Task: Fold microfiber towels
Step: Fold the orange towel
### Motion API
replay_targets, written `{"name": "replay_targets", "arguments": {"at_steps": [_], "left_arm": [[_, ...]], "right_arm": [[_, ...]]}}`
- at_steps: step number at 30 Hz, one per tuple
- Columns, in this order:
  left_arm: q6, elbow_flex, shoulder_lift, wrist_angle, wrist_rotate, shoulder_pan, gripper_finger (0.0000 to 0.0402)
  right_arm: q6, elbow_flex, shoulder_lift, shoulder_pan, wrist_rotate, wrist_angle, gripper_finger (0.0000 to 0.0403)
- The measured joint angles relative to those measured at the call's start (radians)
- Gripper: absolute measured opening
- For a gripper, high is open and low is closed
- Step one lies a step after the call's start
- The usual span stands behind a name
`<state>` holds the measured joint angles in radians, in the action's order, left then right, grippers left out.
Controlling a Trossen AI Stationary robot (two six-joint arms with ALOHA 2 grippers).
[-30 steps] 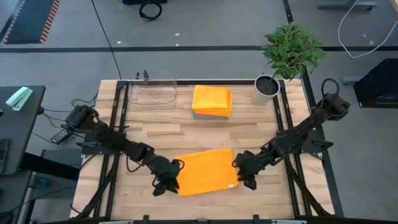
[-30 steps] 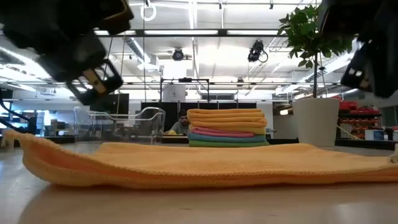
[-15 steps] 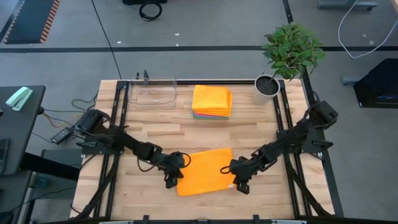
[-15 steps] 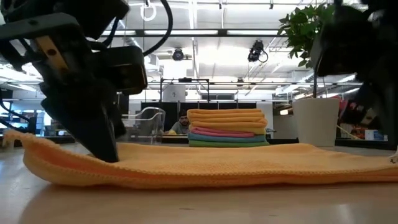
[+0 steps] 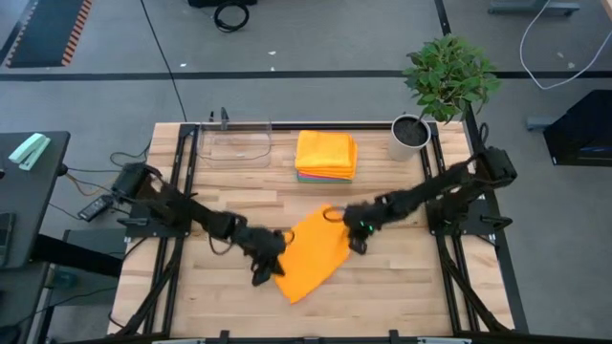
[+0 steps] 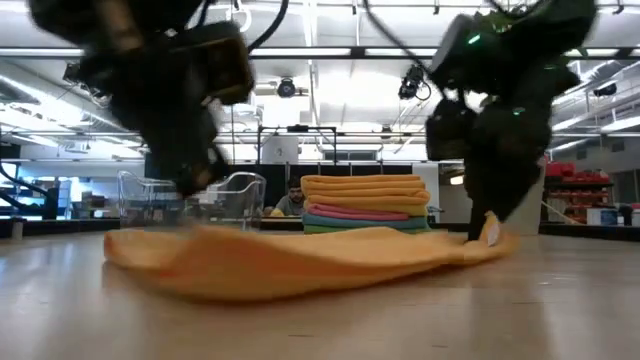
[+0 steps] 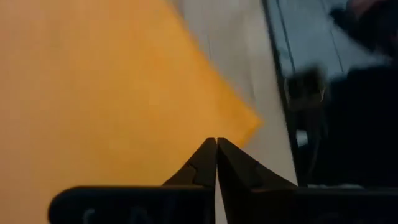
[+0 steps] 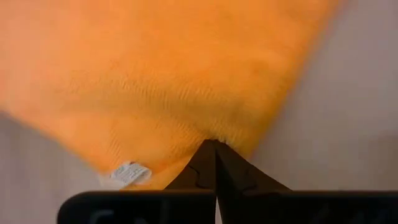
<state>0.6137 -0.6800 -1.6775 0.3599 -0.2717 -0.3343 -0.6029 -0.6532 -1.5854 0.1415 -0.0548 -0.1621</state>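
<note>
Orange towel (image 5: 313, 256) lies skewed on the wooden table (image 5: 402, 287), in front of the stack of folded towels (image 5: 326, 155), well apart from it. Left gripper (image 5: 271, 260) is at the towel's left edge, fingers pinched together; in the left wrist view the tips meet right at the cloth edge (image 7: 124, 81), but they are shut on nothing, just above the towel. Right gripper (image 5: 356, 232) is at the towel's right corner, between the towel and the stack side, fingers closed on the cloth; the right wrist view shows orange fabric (image 8: 174, 74) bunched at the tips, with a white tag (image 8: 129, 171) just beside them. In the low view the towel (image 6: 300, 260) lies low at the left end and rises at the gripped right end.

Risks, as judged: thin pinch on a soft edge, so a corner could slip out if the right arm pulls or lifts unevenly. The towel already sits diagonal, so the fold could land crooked with corners mismatched. Swinging the right corner toward the stack could brush it.

Containers: clear plastic tray (image 5: 235, 143) left of the stack, looks empty. White pot (image 5: 410, 137) right of the stack, holds the green plant (image 5: 449, 76).
</note>
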Motion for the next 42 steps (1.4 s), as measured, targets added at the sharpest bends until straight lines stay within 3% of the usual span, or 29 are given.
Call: {"name": "replay_targets", "arguments": {"at_steps": [5,9,12,15,18,21,24,30,37,42], "left_arm": [[-0.141,-0.001,0.139,-0.046,0.005,0.136,0.0007],[-0.222,0.000,0.157,-0.159,0.005,0.198,0.0020],[-0.299,0.000,0.104,-0.178,0.005,0.195,0.0019],[-0.337,0.001,0.038,-0.145,0.002,0.170,0.0007],[-0.365,0.001,-0.017,-0.126,0.002,0.138,0.0009],[-0.367,0.001,-0.060,-0.135,0.002,0.111,0.0018],[-0.329,-0.003,-0.088,-0.107,-0.003,0.082,0.0016],[-0.112,0.002,-0.104,-0.011,0.018,-0.017,0.0010],[0.164,-0.049,-0.174,0.167,0.138,-0.185,0.0014],[0.112,-0.257,-0.271,0.255,0.160,-0.261,0.0006]], "right_arm": [[0.204,-0.175,0.040,-0.158,0.061,-0.381,0.0000],[0.256,-0.318,0.047,-0.173,0.061,-0.600,0.0000],[0.171,-0.343,0.048,-0.092,0.053,-0.476,0.0000],[0.014,-0.286,0.028,0.040,0.044,-0.221,0.0000],[-0.161,-0.214,-0.022,0.166,0.089,0.096,0.0000],[-0.280,-0.186,-0.107,0.252,0.158,0.251,0.0000],[-0.293,-0.214,-0.205,0.300,0.216,0.272,0.0000],[-0.270,-0.317,-0.354,0.340,0.212,0.279,0.0000],[-0.281,-0.286,-0.318,0.407,0.128,0.199,0.0000],[-0.212,-0.267,-0.203,0.485,0.073,0.112,0.0000]]}}
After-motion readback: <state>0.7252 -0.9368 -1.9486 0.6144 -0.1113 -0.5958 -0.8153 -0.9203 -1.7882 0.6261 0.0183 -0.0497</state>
